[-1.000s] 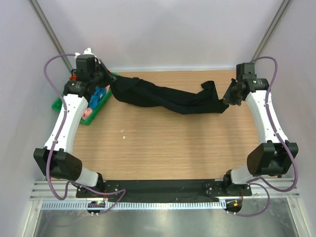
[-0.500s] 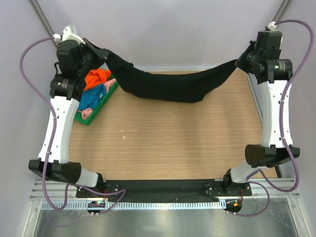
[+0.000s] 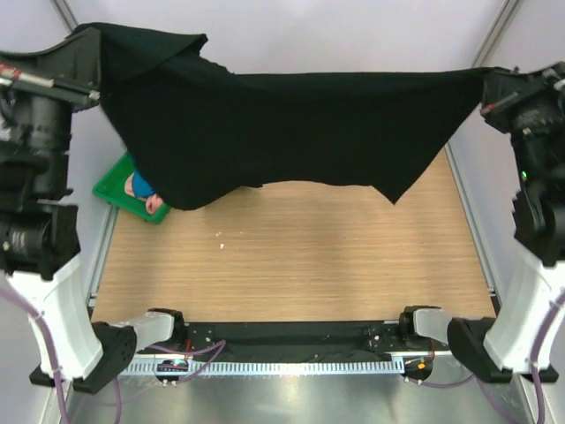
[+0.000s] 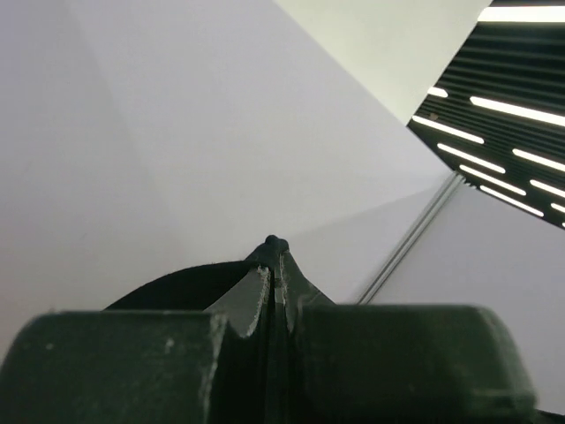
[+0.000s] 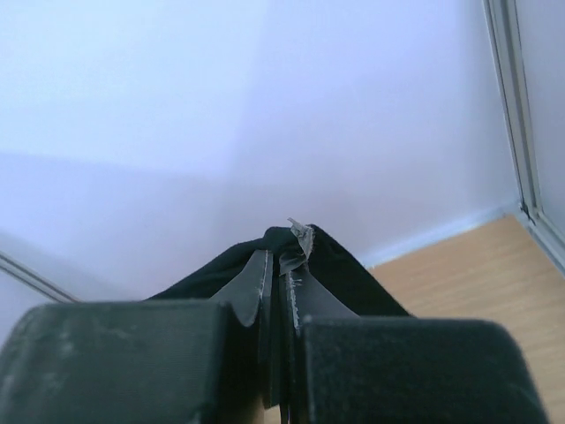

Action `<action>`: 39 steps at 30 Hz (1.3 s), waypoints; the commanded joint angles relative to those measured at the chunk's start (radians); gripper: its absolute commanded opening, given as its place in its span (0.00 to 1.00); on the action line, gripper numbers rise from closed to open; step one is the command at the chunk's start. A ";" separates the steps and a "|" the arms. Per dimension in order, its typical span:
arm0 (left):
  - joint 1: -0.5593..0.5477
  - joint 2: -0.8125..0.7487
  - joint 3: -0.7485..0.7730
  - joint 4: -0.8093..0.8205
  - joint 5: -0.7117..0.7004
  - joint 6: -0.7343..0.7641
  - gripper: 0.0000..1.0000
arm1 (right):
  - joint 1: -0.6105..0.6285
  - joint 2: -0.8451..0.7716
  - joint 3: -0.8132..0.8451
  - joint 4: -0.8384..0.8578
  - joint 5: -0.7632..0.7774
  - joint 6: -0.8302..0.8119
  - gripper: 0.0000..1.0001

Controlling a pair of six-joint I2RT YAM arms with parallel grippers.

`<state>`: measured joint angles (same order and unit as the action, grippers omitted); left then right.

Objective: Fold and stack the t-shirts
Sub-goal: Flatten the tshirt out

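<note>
A: top view: black t-shirt (image 3: pixel 291 132) hangs in the air, spread like a curtain above the far edge of the counter (image 3: pixel 291 274). Lower hem looks clear of the wood. left end effector (image 3: pixel 86 37) is clenched on its far-left end, right end effector (image 3: pixel 488 87) clenched on the far-right end
B: handling?
A: soft, light, no stiffness. It sags between the two pinches, and the left side hangs lower and bunched. My guess is the thin pinched edges could slip if pulled tauter. Corners or shoulder seams look like the best holds
B: anything in the way?
A: green tray (image 3: pixel 113 187) at the counter's far-left corner, partly behind the cloth. A blue t-shirt (image 3: pixel 139 185) and a pink t-shirt (image 3: pixel 156 204) peek out of it. The hanging hem could drag over them on lay-down. white speck (image 3: pixel 221 232) on the wood, harmless
B: left wrist?
A: fingers (image 4: pixel 250 299) pressed together, a peak of black cloth nipped at the tips, wall (image 4: pixel 177 132) and a dark ceiling with strip lights beyond
B: right wrist?
A: same. Jaws together on a black fold, pale tag (image 5: pixel 300 231) poking out at the tip, a bit of counter at lower right
</note>
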<state>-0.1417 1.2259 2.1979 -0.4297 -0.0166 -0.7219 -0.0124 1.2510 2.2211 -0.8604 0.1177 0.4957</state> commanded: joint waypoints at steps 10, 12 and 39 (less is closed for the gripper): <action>-0.009 -0.017 0.167 0.072 -0.022 0.024 0.01 | 0.000 -0.125 0.061 0.058 0.005 -0.046 0.01; -0.009 0.003 0.197 0.068 -0.016 0.009 0.01 | 0.000 -0.131 0.069 0.054 0.013 -0.055 0.01; -0.009 0.073 0.076 0.192 0.056 -0.008 0.01 | 0.000 -0.278 -0.286 0.239 0.356 -0.075 0.02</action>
<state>-0.1497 1.1728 2.3569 -0.2882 0.0277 -0.7288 -0.0120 0.9512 2.1021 -0.7357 0.2886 0.4423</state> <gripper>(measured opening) 0.005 0.050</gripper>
